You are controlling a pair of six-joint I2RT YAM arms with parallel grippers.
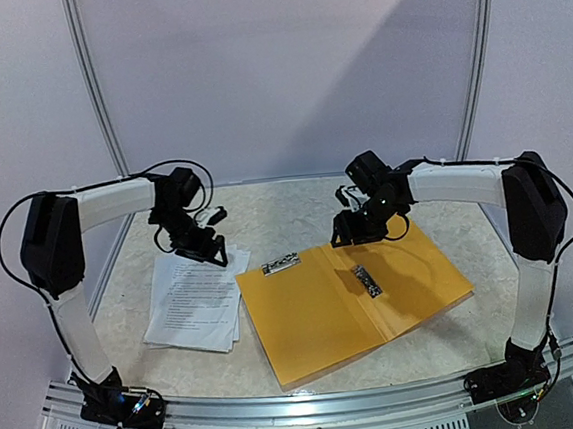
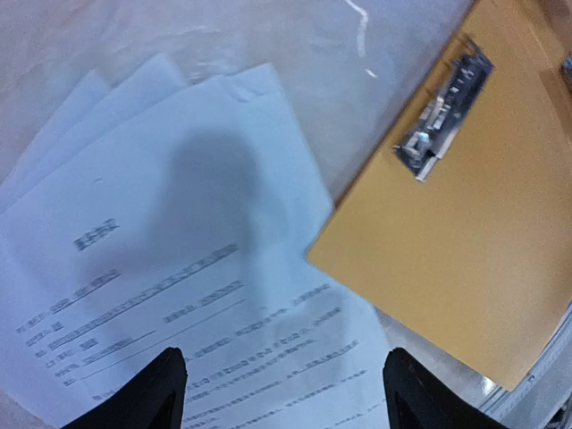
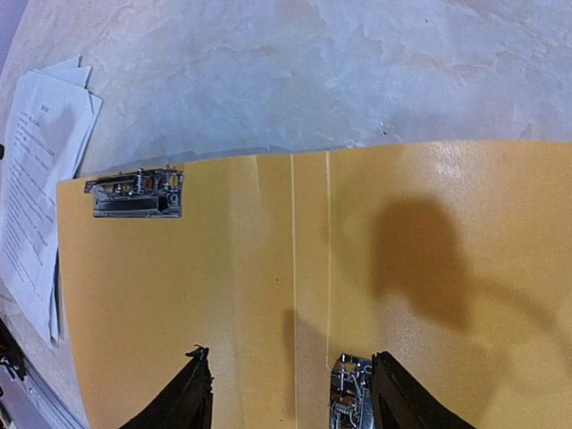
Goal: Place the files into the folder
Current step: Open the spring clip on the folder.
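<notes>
The fanned white printed paper sheets [image 1: 194,301] are lying just left of the open orange-yellow plastic folder [image 1: 326,321], touching its corner. The left gripper [image 2: 284,366] is hovering over the sheets, the right gripper [image 3: 290,357] over the folder, each with 2 fingers spread, empty.

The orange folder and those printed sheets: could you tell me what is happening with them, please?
The orange folder lies open and flat, with no paper in it. The stack of printed sheets lies beside it, on the left arm's side. The left gripper hovers open above the sheets, and the right gripper hovers open above the folder's spine. Neither holds anything, so no sheet is filed yet.
</notes>
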